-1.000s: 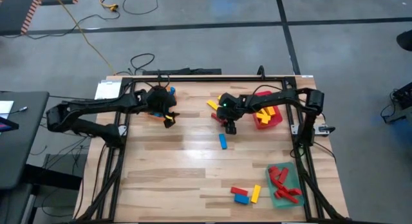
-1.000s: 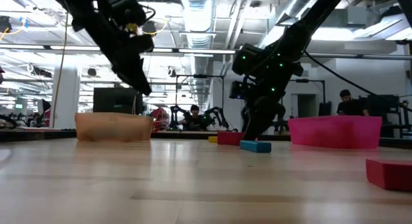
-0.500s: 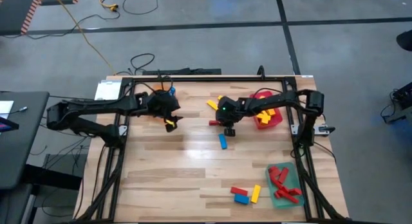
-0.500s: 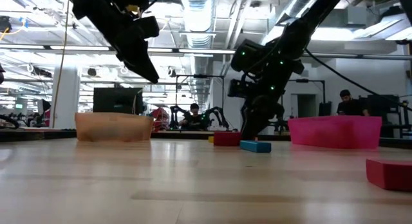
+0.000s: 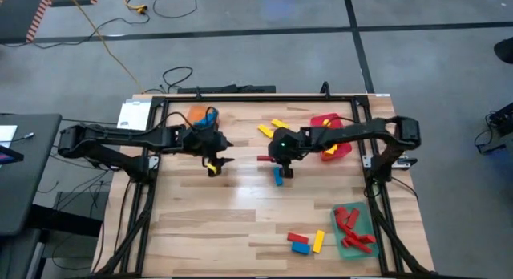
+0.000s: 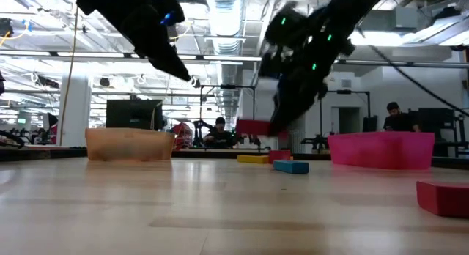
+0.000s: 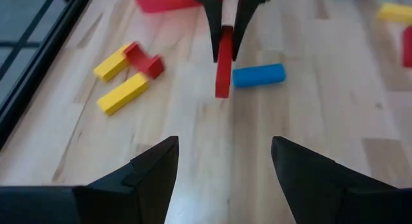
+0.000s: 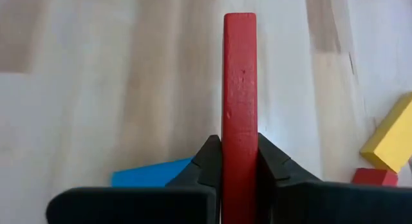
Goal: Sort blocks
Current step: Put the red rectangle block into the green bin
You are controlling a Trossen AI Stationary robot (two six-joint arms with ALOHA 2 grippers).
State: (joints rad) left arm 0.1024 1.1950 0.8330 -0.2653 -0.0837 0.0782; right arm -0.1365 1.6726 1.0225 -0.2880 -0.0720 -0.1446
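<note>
At the far left of the wooden table (image 5: 240, 223) sits an orange tray (image 6: 129, 144). Next to it the left gripper (image 5: 215, 163) hangs in the air above the wood, its two fingers wide apart and nothing between them. In the middle, the right gripper (image 5: 276, 157) is squeezed tight on a red block (image 8: 239, 95) and holds it up off the table. A blue block (image 7: 258, 75) lies flat on the wood just under it. Behind it lie two yellow blocks (image 7: 122, 82) and a small red piece (image 7: 145, 59). Further right is a red tray (image 6: 381, 150) with yellow blocks inside. At the near right lie a few loose blocks (image 5: 306, 241), red, blue and yellow, beside a green tray (image 5: 343, 245) full of red blocks.
</note>
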